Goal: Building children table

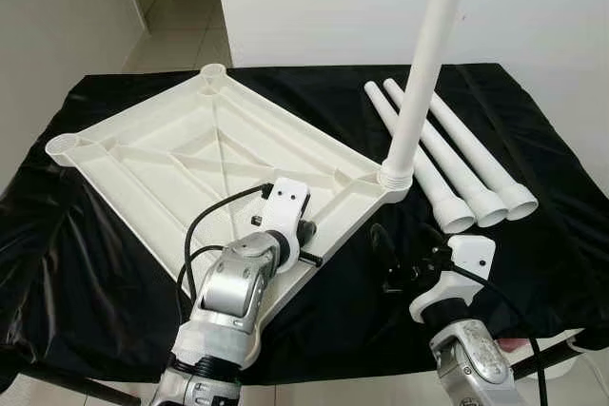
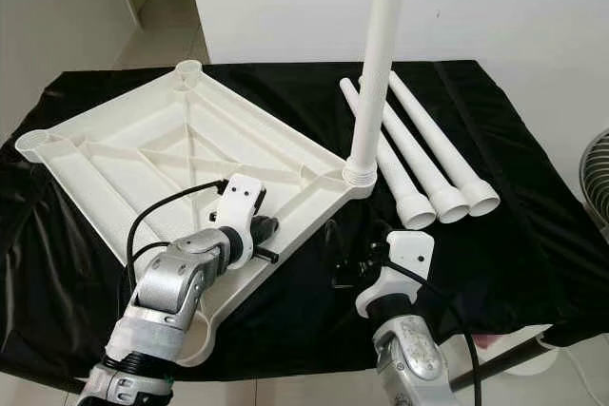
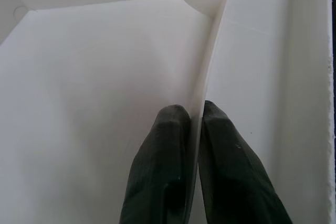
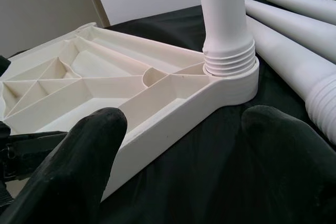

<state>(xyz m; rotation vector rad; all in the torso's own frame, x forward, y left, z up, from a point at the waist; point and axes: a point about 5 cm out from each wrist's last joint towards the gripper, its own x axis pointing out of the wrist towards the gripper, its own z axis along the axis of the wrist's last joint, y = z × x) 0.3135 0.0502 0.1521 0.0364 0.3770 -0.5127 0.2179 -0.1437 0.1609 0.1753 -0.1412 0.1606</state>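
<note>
**A:** Black cloth (image 1: pixel 114 282) covers the work surface, tabletop (image 1: pixel 171 154) lies upside down at its left, one leg (image 1: pixel 423 73) upright in the near-right corner socket (image 1: pixel 395 181).

**B:** Yep. Left gripper (image 3: pixel 195 129) pinches a rib (image 3: pixel 212 66) near the front edge. Right gripper (image 4: pixel 184 145) spread wide, empty, just before that socket. Three spare legs (image 1: pixel 457 154) lie beside it.

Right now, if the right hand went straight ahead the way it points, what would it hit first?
Probably the tabletop's corner socket, where the upright leg is screwed in. The open right hand faces it, though depth is unclear.
</note>
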